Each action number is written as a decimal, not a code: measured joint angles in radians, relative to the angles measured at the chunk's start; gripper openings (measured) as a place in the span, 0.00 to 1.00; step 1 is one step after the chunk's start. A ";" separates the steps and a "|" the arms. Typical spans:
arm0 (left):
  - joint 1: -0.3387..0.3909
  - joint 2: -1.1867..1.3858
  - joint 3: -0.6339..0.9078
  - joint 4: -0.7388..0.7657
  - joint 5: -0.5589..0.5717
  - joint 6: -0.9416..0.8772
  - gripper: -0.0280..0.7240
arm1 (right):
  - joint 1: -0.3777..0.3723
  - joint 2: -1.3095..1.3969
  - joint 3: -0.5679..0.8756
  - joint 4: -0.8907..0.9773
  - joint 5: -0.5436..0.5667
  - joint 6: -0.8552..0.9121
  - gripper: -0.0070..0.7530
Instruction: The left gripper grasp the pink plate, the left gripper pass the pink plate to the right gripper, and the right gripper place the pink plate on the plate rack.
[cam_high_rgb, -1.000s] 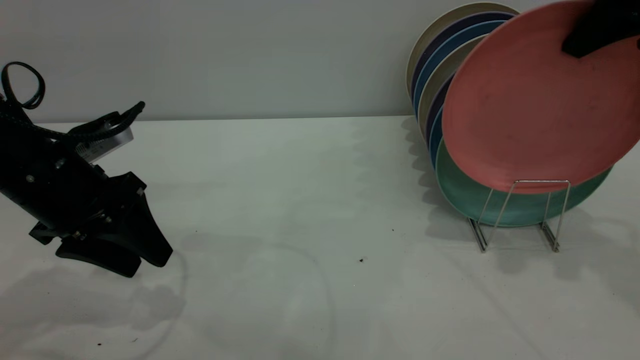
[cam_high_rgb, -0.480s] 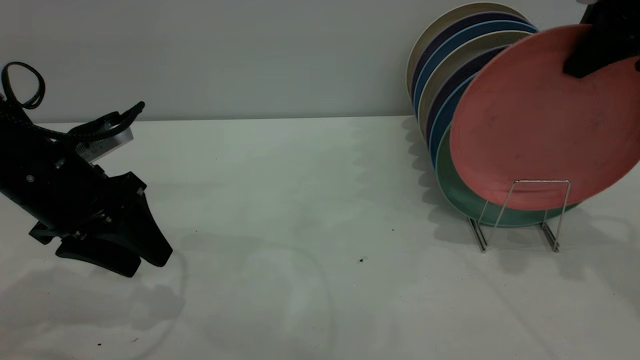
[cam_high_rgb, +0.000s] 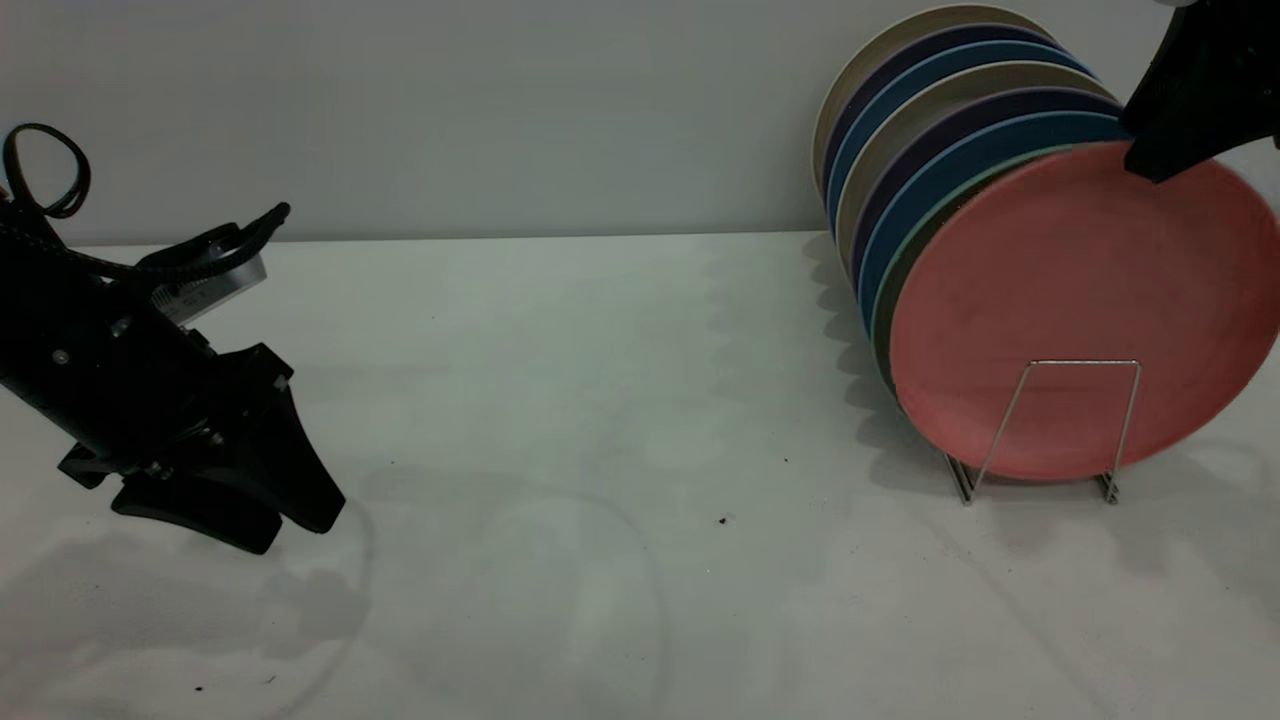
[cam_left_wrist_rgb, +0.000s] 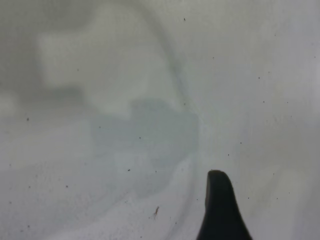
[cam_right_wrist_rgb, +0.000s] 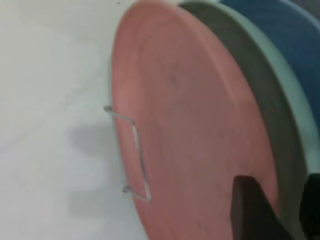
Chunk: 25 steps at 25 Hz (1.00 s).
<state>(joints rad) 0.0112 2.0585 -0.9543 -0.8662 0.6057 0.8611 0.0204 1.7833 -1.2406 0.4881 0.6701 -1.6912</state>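
Observation:
The pink plate (cam_high_rgb: 1075, 300) stands on edge in the front slot of the plate rack (cam_high_rgb: 1078, 362), behind its front wire loop and leaning on the mint-green plate (cam_high_rgb: 935, 212). My right gripper (cam_high_rgb: 1150, 168) hangs over the plate's top rim at the upper right. In the right wrist view its fingers (cam_right_wrist_rgb: 250, 210) straddle the rim of the pink plate (cam_right_wrist_rgb: 190, 125) with a gap, open; the rack wire (cam_right_wrist_rgb: 137, 150) crosses the plate's face. My left gripper (cam_high_rgb: 295, 528) is parked low at the table's left, open and empty; one finger (cam_left_wrist_rgb: 220, 210) shows over bare table.
Behind the pink plate the rack holds several plates on edge: blue ones (cam_high_rgb: 960, 150) and a beige one (cam_high_rgb: 890, 60) at the back. The white table (cam_high_rgb: 600, 400) runs to a grey wall. Small dark specks (cam_high_rgb: 722, 520) lie mid-table.
The pink plate has come down from tilted above the rack into the front slot and now stands upright. The right gripper came down a little, and the plate slid down out of its grip. The left arm has not moved.

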 joint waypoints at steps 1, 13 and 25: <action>0.000 0.000 0.000 0.000 0.000 0.000 0.72 | 0.000 0.000 0.000 0.000 0.009 0.016 0.35; 0.015 -0.090 -0.100 0.255 0.002 -0.225 0.72 | 0.000 -0.110 -0.002 -0.023 0.148 0.945 0.35; 0.015 -0.442 -0.163 0.739 0.186 -0.691 0.72 | 0.000 -0.190 -0.007 -0.196 0.476 1.406 0.47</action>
<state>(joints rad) 0.0266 1.6161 -1.1175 -0.1274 0.7919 0.1704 0.0204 1.5937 -1.2476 0.2921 1.1458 -0.2851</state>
